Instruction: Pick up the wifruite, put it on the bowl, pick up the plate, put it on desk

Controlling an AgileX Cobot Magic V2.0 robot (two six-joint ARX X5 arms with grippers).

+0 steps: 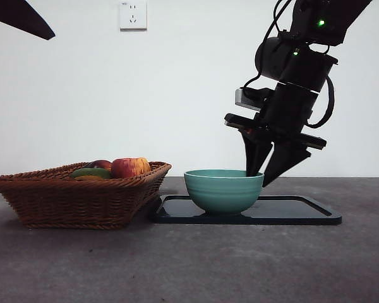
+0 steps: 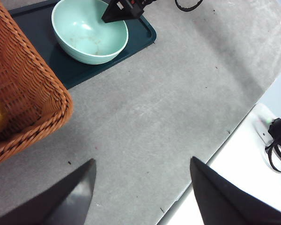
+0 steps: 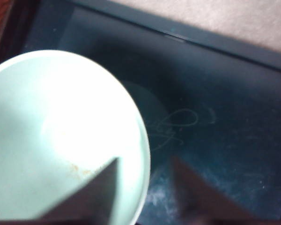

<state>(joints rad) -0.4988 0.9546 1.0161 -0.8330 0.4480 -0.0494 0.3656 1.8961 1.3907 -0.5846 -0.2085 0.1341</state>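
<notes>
Straddling bowl (image 1: pixel 223 189) rim, right tool (image 1: pixel 268 169) had jaws parted, one inside, one outside, gripping nothing yet; probably lining up to lift bowl off tray (image 1: pixel 303 213). Wifruite not identifiable; bowl empty. Left tool (image 2: pixel 140 187) open, waiting over worktop (image 2: pixel 168 108) beside basket (image 1: pixel 82 199).

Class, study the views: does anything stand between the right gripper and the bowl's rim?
Nothing visible does. The right gripper is at the teal bowl rim, open jaws astride it, one inside, one over the black tray. The bowl holds no fruit.
</notes>
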